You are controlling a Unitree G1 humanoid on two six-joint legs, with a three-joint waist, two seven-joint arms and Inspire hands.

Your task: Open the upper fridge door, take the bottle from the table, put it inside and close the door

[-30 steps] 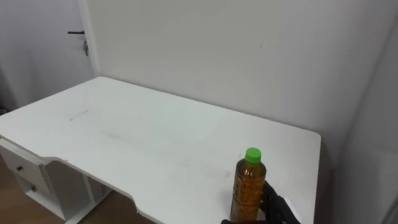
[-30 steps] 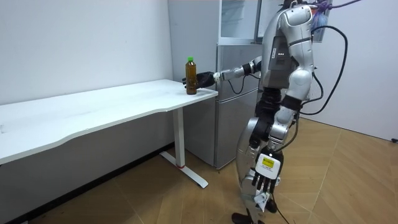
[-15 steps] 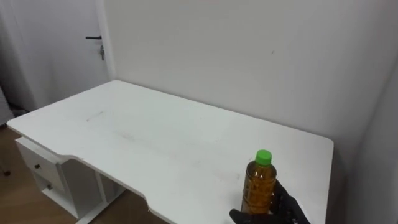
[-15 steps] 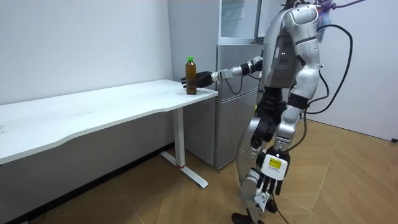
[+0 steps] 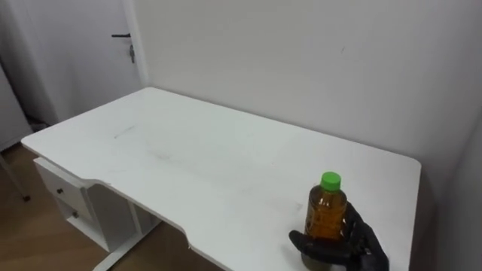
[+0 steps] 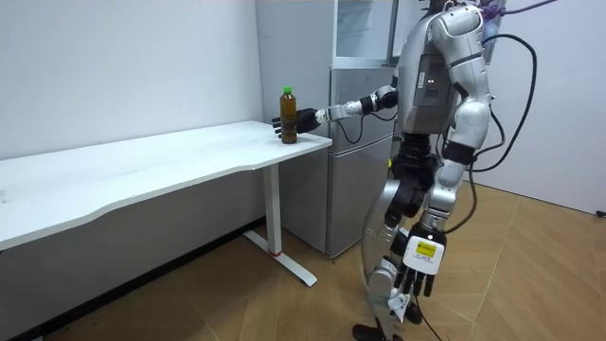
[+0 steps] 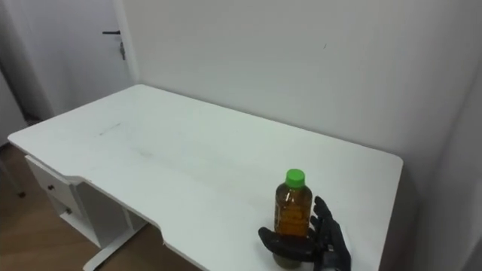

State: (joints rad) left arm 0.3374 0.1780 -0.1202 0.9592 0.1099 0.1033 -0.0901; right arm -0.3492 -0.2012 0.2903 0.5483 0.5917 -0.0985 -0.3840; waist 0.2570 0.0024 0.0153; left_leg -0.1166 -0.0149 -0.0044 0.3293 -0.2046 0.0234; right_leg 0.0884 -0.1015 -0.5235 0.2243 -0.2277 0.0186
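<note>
A clear bottle (image 5: 326, 211) of amber drink with a green cap stands upright near the right front corner of the white table (image 5: 211, 165). My right hand (image 5: 361, 245) is open around its lower half, thumb across the front and fingers behind. In the room view I stand beside the table's end with my right arm stretched out to the bottle (image 6: 287, 114). My left hand (image 6: 409, 279) hangs by my leg with relaxed fingers. The grey fridge (image 6: 355, 142) stands behind me against the wall, its upper compartment (image 6: 365, 28) above.
The table's right edge (image 5: 416, 218) is close to the bottle. A drawer unit (image 5: 64, 203) sits under the table's left end. A door with a dark handle (image 5: 122, 35) is at the far left. Wooden floor (image 6: 511, 275) lies open around me.
The eye view has shifted, so the bottle sits higher in it. My right hand is still open around the bottle. In the room view my left arm has swung slightly.
</note>
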